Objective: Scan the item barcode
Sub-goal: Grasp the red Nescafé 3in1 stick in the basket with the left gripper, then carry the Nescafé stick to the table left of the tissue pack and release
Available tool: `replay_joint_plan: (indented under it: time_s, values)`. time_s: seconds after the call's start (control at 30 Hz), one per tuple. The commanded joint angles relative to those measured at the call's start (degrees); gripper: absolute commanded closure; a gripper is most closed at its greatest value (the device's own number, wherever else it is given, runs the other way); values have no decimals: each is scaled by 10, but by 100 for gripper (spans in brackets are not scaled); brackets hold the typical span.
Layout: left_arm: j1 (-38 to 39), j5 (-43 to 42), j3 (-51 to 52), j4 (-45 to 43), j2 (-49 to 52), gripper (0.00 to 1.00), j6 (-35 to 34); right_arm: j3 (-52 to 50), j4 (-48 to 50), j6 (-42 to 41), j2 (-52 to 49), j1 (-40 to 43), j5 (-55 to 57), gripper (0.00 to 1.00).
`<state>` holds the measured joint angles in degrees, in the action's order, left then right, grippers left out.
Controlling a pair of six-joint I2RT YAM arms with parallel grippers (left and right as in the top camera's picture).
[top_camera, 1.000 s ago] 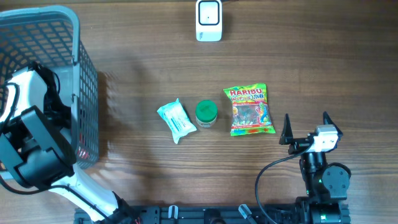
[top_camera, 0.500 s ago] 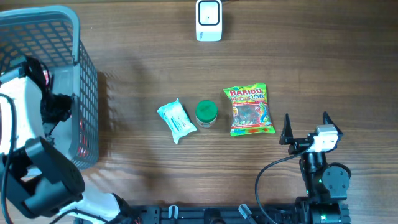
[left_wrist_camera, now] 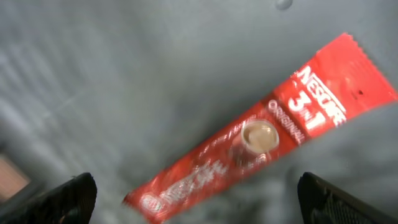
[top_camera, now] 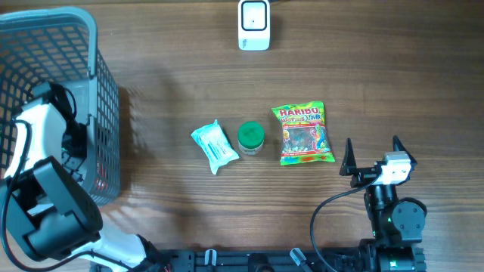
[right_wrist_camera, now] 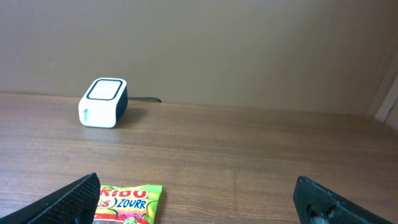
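Your left gripper (left_wrist_camera: 200, 202) is down inside the grey basket (top_camera: 98, 45), at the upper left of the top view. Its two fingers are spread as wide as they go, one at each bottom corner of the wrist picture. It holds nothing and touches nothing. Right under it lies the red coffee stick (left_wrist_camera: 261, 134), flat on the basket floor, slanting from lower left to upper right.

This looks like the pick-up step. Turn the gripper so the fingers sit across the thin side of the stick, not along it. Go for the middle, near the little cup picture. Come down slowly, because the stick is flat and thin and may slip. The wrist picture is blurry, so I cannot tell where the barcode is; it may be on the hidden side. Once you lift it, take it to the white scanner (top_camera: 254, 24) at the top middle of the bench (top_camera: 166, 75).

Your right gripper (top_camera: 372, 149) is wide open too, empty, at the lower right, near the candy bag (top_camera: 303, 133).
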<state>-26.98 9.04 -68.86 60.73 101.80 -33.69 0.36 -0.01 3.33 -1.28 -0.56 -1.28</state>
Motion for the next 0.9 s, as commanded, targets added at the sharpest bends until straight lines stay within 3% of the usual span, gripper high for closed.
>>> replay_joint_plan:
  time_s: [0.0, 0.07, 0.13, 0.27, 0.4, 0.5, 0.7, 0.87]
  values:
    - [2, -5, 42, -40, 14, 0, 4, 0, 2, 8, 0, -2, -5, 0]
    - [2, -5, 57, -59, 22, 5, 2, 0, 2, 8, 0, -2, -5, 0]
    - [2, -7, 66, -67, 27, 23, 2, 0, 2, 8, 0, -2, -5, 0]
    - [1, -6, 79, -73, 29, 96, 2, 0, 2, 8, 0, -2, -5, 0]
    - [-10, 5, 50, -41, 25, 96, 2, 0, 2, 8, 0, -2, -5, 1]
    - [-28, 15, -37, 45, 3, 96, -3, 0, 2, 8, 0, -2, -5, 0]
    - [-35, 5, -382, 246, -71, 96, -26, 0, 2, 8, 0, -2, -5, 0]
    - [14, -90, -587, 311, -141, 96, -26, 0, 2, 8, 0, -2, -5, 0]
